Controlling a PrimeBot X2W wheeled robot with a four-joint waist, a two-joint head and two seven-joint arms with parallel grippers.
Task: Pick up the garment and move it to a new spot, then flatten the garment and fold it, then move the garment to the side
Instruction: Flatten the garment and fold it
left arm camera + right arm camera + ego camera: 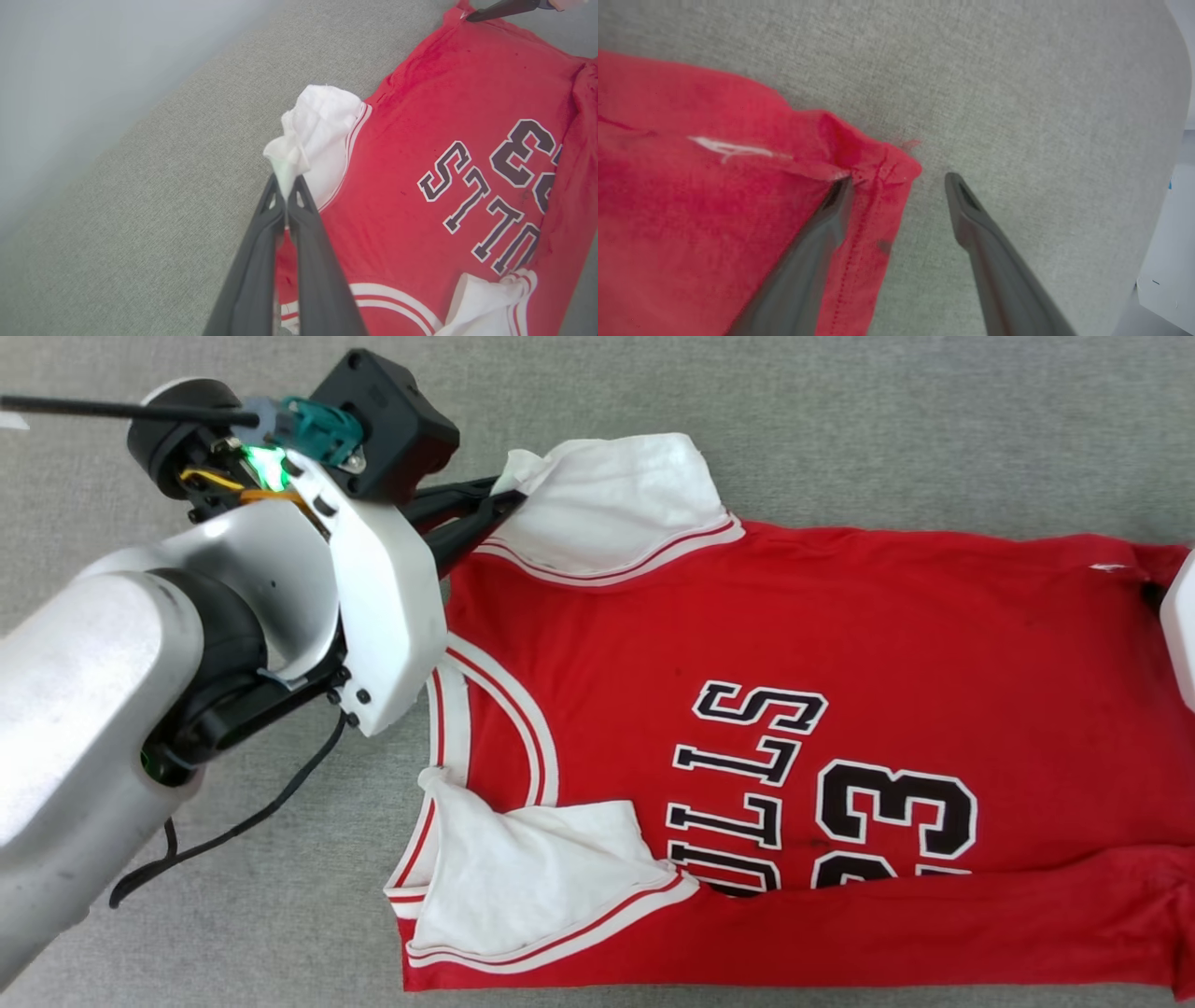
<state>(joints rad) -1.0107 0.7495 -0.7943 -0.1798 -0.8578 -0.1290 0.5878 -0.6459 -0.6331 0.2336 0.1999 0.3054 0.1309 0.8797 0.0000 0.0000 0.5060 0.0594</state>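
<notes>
The garment [840, 616] lies spread front-up on a grey fabric surface [887, 411], collar to the left and hem to the right. The move to a new spot looks done, and so does most of the flattening: the red body is smooth with only light wrinkles.

Folding appears to have begun. The near long edge is turned up over the front in a red band, which covers the lower part of the black lettering [747, 775] and of the number. The near sleeve [523, 877] is laid inward on the chest.

The far side is not yet folded. The left end effector [509, 502] is clenched on the tip of the far white sleeve [616, 504], bunching the cloth between its closed fingers. Its likely job is to bring that sleeve in.

The right end effector [899, 179] is released and spread wide at the far hem corner. One finger [831, 214] rests on the red cloth and the other is on the grey surface just beside it, so it grasps nothing.

What is left, by my reading, is folding the far edge and sleeve in, folding the garment across its length, and then carrying the bundle to the side.
</notes>
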